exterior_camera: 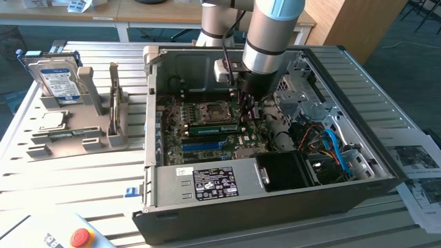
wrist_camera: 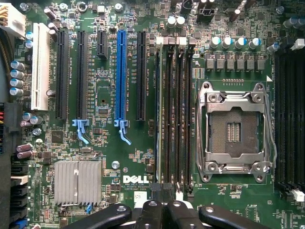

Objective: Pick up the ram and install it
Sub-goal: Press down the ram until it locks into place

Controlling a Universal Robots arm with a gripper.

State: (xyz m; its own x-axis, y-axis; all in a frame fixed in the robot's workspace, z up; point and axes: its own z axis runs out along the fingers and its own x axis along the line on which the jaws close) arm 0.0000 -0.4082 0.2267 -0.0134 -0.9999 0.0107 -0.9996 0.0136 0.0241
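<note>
Two views tell it differently; the exterior view shows the green face of the long, thin circuit-board ram (exterior_camera: 214, 129) on the motherboard inside the open black computer case (exterior_camera: 276, 206); my end effector (exterior_camera: 252, 106) hangs by the stick's end toward the exterior view's right. The wrist view gives the ram (wrist_camera: 157, 119) as a thin edge along the slot farthest from the square silver processor socket (wrist_camera: 236, 131); my end effector (wrist_camera: 163, 209) is drawn narrow, fingers together; whether they touch it I cannot tell.
</note>
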